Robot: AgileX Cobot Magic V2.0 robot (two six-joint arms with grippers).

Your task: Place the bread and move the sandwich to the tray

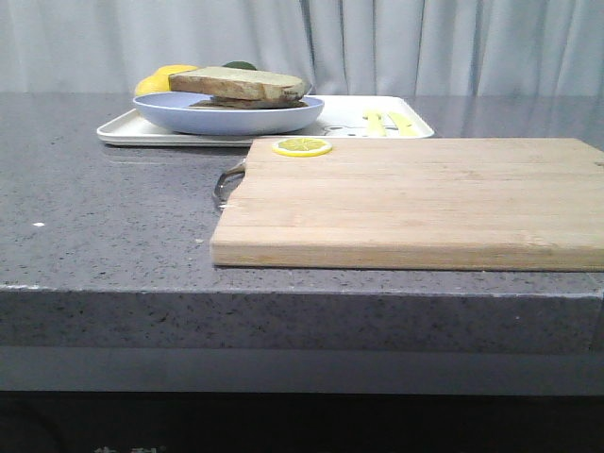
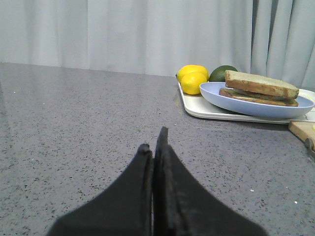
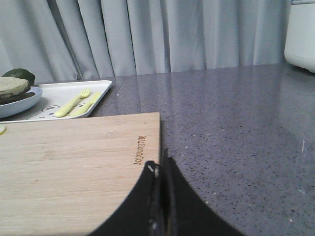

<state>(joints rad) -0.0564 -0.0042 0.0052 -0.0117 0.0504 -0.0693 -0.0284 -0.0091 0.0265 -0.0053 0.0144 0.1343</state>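
Note:
The thick pale bread (image 1: 241, 83) lies on top of the sandwich's lower slice (image 1: 253, 102) on the round pale-blue plate (image 1: 226, 117). The plate stands on the white tray (image 1: 132, 132) at the back left. The egg is hidden under the bread. The left wrist view shows the bread (image 2: 261, 83), plate (image 2: 256, 106) and tray (image 2: 194, 105) well ahead of my left gripper (image 2: 155, 140), which is shut and empty over bare counter. My right gripper (image 3: 160, 164) is shut and empty by the cutting board's edge; the tray (image 3: 64, 91) is far off.
A wooden cutting board (image 1: 415, 198) with a metal handle (image 1: 226, 181) lies in front of the tray, a lemon slice (image 1: 302, 146) at its back corner. Lemons (image 2: 193, 78) and an avocado (image 2: 222, 73) sit behind the plate. Yellow cutlery (image 3: 78, 103) lies on the tray. A white appliance (image 3: 301, 34) stands to the right.

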